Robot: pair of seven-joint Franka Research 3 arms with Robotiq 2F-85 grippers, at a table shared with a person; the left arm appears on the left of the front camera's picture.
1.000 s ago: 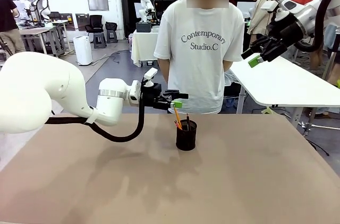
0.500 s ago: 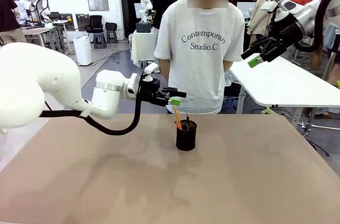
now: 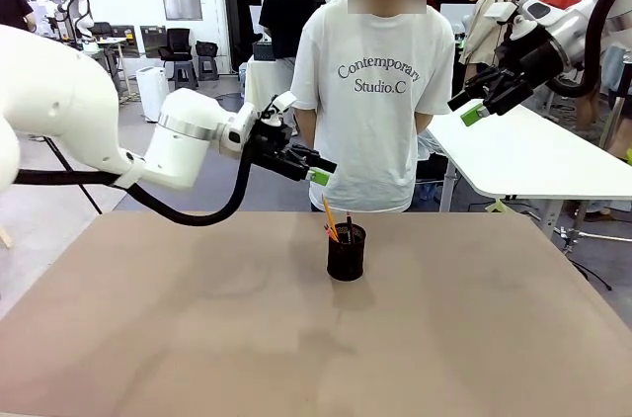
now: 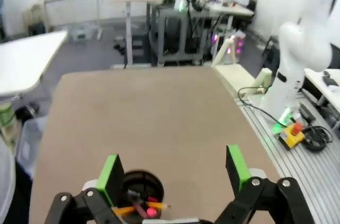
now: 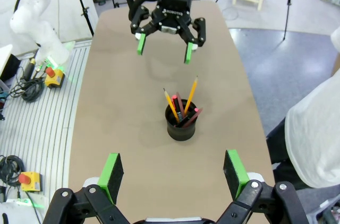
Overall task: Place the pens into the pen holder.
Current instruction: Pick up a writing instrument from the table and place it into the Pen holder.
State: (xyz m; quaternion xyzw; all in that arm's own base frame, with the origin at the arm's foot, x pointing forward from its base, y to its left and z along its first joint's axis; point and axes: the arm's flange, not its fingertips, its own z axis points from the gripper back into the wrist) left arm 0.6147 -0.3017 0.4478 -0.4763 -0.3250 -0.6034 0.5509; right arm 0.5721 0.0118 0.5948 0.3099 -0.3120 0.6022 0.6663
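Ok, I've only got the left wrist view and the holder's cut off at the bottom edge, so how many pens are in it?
Observer: At least four pens stand in the holder, two of them yellow, as the right wrist view shows.
Operator: And where's the right gripper?
Observer: The right gripper is raised high at the right of the front view, away from the holder, open and empty.
Operator: Is my left gripper touching the pens?
Observer: No. The left gripper hangs open just above the pen tips, apart from them.
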